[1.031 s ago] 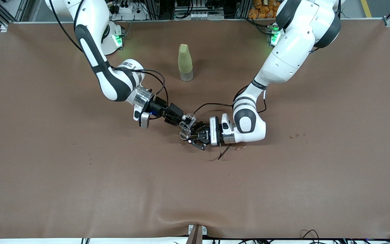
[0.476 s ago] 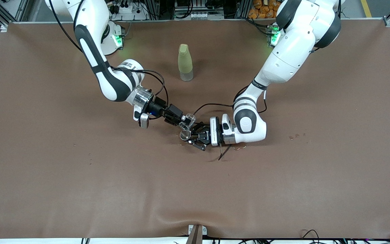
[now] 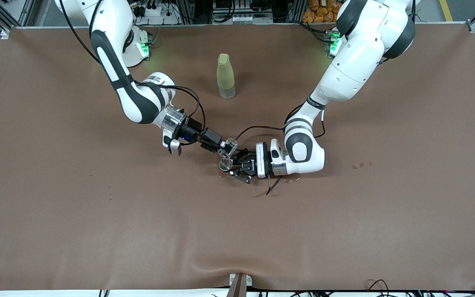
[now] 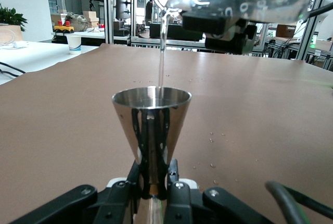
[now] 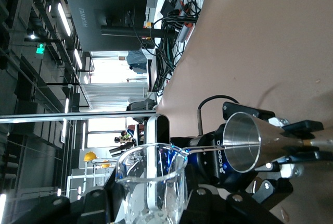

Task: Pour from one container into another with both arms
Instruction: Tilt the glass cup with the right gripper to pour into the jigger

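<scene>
Over mid-table, right gripper (image 3: 220, 147) clamps tilted cup (image 3: 230, 146), pouring into jigger (image 3: 224, 164) pinched by left gripper (image 3: 235, 167). Next: probably level cup once empty.

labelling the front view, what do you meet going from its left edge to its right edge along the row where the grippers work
right gripper shut on the tilted glass cup → metal jigger under the cup's lip → left gripper shut on the jigger → small water drops on the brown table
</scene>
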